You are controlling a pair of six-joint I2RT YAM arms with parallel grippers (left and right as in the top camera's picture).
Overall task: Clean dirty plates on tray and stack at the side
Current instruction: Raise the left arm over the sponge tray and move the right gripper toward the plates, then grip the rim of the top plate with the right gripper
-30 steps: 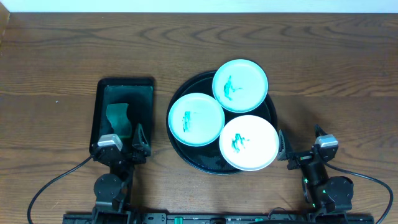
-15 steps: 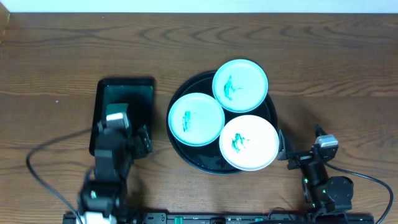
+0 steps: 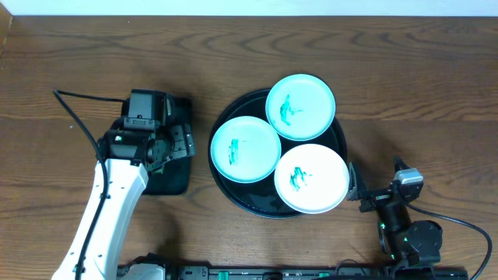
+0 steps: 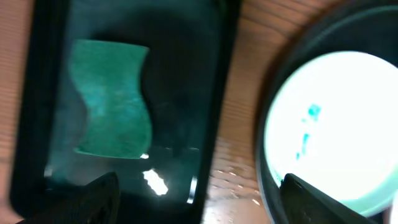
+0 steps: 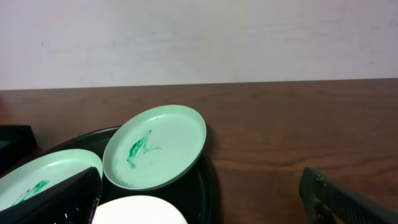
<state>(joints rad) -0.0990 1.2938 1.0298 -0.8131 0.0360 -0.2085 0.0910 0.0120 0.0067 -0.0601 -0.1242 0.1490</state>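
Over the small black tray (image 3: 176,183), out at 9 o'clock from the big round tray (image 3: 264,205), the left gripper (image 4: 199,200) hangs with its fingers spread wide and nothing between them. The green sponge (image 4: 112,99) lies flat in the small tray, at about 8 o'clock from the gap between the fingers, so the gripper is not lined up over it yet. The job now looks like picking up that sponge. To do it well, the arm should slide over until the sponge sits right between the fingers. Then it should go straight down without bumping the raised edge, squeeze softly because a sponge squashes easily, and lift clear of the edge. The three plates (image 3: 245,149) sit on the big round tray at 1, 5 and 9 o'clock, all with teal smears, none wiped. The right gripper (image 5: 204,199) rests at 4 o'clock of that tray, fingers wide apart too, holding nothing.
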